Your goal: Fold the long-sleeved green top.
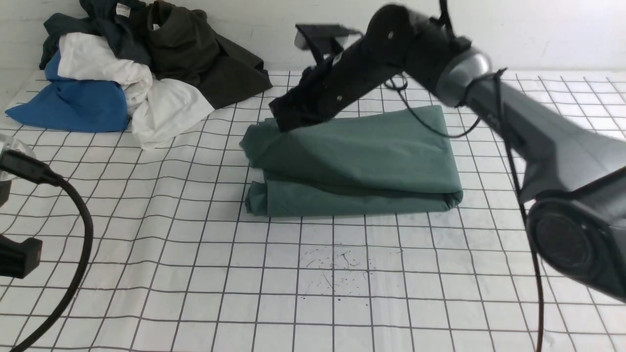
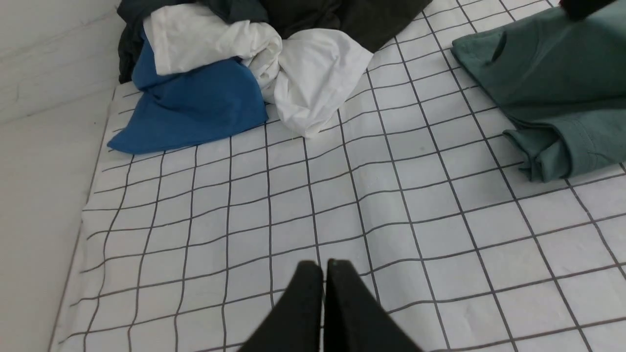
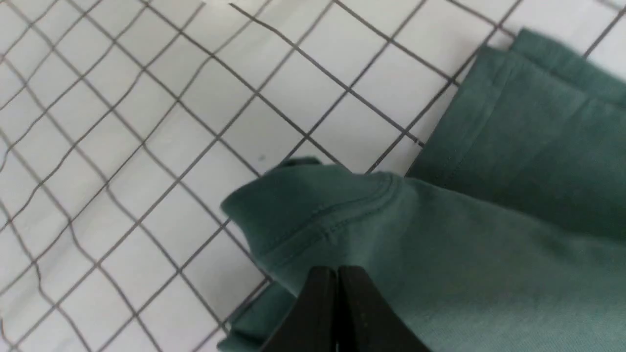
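Observation:
The green long-sleeved top (image 1: 357,161) lies folded into a thick rectangle in the middle of the checked table cover; its left end also shows in the left wrist view (image 2: 552,93). My right gripper (image 1: 281,120) reaches down to the top's far left corner. In the right wrist view that gripper (image 3: 337,269) is shut, its tips pressed together just over the green cloth (image 3: 489,234) near a stitched hem; no cloth shows between them. My left gripper (image 2: 324,264) is shut and empty, hovering over the bare cover to the left of the top.
A heap of other clothes sits at the back left: a blue one (image 1: 73,105), white ones (image 1: 161,110), a dark olive one (image 1: 195,54) and a dark teal one (image 1: 105,19). The wall runs close behind. The left arm's cable (image 1: 73,205) hangs at the left edge.

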`<state>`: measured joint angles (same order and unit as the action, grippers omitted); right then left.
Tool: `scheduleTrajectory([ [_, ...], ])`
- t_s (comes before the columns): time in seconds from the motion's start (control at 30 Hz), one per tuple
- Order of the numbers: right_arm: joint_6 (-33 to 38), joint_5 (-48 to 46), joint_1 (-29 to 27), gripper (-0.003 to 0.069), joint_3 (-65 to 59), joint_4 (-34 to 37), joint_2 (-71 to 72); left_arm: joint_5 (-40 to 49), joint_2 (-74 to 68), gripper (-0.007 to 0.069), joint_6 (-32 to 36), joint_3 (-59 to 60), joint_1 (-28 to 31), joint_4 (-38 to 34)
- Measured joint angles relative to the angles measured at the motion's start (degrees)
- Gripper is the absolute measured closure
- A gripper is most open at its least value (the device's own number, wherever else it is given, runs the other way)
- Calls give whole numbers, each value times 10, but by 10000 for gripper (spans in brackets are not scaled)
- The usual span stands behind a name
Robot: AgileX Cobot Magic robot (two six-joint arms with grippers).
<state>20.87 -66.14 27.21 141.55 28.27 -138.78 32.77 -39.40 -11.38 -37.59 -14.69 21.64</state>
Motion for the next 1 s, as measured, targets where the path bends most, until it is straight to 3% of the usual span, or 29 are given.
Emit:
scheduleTrajectory([
  [0.17,14,-55,-22,670,-8,-125,93,2,-50,631,-34,-12,0,-52],
  [0.23,1,-55,-40,670,-22,-131,103,-1,-87,631,-33,-29,0,-85],
  [0.37,2,-22,-70,670,-64,-55,91,-34,-180,631,-16,-84,0,-150],
  [0.53,48,20,-38,670,-78,69,33,-48,-244,631,14,-122,0,-176],
  [0.8,101,41,17,650,-82,80,-12,6,-258,631,30,-123,0,-183],
  [1.0,91,31,23,473,-82,47,-11,10,-259,631,62,-123,0,-242],
])
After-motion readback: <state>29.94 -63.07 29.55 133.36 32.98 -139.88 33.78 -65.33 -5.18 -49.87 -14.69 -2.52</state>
